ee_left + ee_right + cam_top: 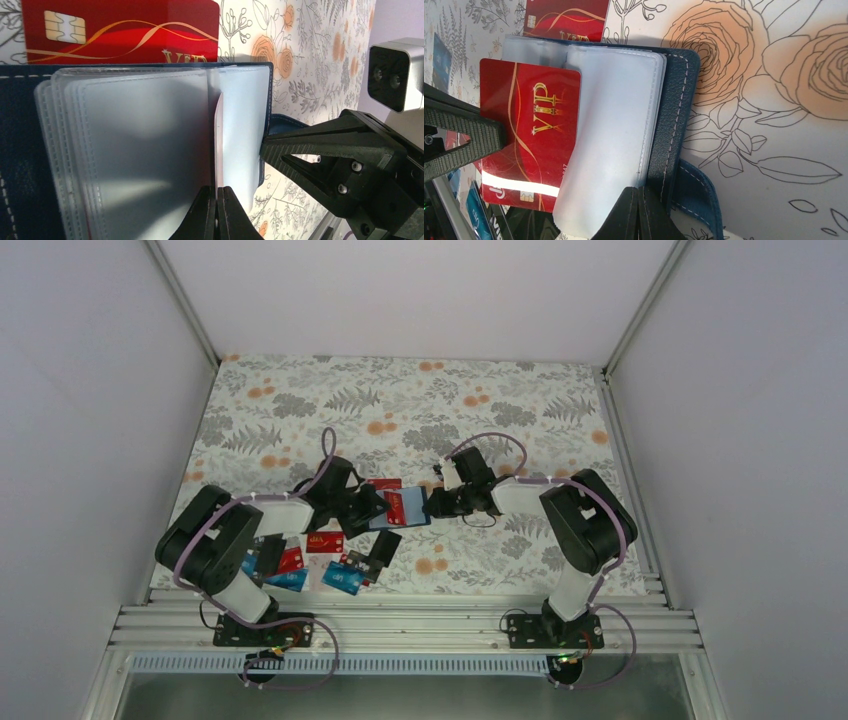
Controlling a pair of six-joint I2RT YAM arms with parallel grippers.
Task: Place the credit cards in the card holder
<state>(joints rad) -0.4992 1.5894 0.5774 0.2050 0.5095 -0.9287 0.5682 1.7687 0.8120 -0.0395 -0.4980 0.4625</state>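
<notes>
Red with gold lettering, one credit card [536,135] lies partly under a clear sleeve of the open navy card holder [674,115] at mid-table. We see the left gripper [217,210] pinched on the card's edge and the right gripper [639,212] clamped on the holder's cover. Loose cards [325,542] lie near the left arm.

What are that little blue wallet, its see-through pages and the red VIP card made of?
The card holder cover looks like navy leather or imitation leather: grainy surface, pale stitching along the edge. Its sleeves look like soft frosted plastic, translucent with welded seams. The red card seems stiff glossy plastic, with gold print and a bright reflection.
</notes>
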